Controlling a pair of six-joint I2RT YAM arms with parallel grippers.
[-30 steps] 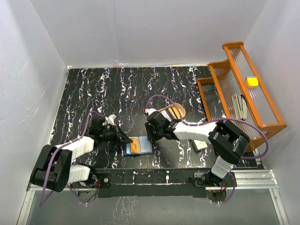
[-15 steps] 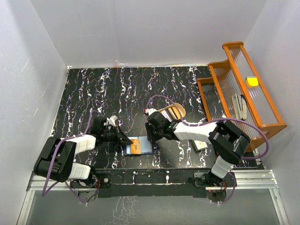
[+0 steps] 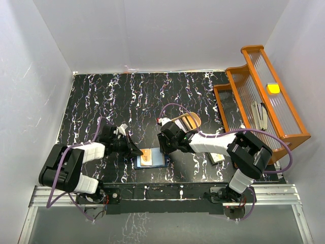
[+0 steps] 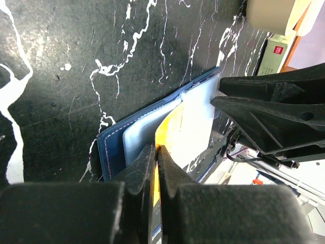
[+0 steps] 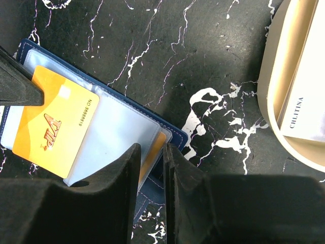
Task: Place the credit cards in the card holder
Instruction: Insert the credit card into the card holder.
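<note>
The navy card holder (image 3: 158, 161) lies open near the table's front edge, its pale clear sleeves (image 5: 119, 134) facing up. My left gripper (image 4: 156, 149) is shut on an orange credit card (image 4: 177, 133) held edge-on. The card's far end rests on the sleeves, where it shows as a flat orange credit card (image 5: 53, 127). From the right, my right gripper (image 5: 152, 152) straddles the holder's right-hand sleeve edge. A second orange card shows inside that sleeve. From above, the left gripper (image 3: 134, 151) and right gripper (image 3: 165, 149) flank the holder.
Just right of the right gripper stands a tan rounded tray (image 3: 194, 122) holding pale cards (image 5: 303, 96). An orange tiered rack (image 3: 264, 96) fills the right side. A small box (image 3: 216, 157) lies by the right arm's elbow.
The left arm's elbow has swung inward and the orange card has shifted slightly over the holder. The right gripper has stayed at the holder's right edge.
</note>
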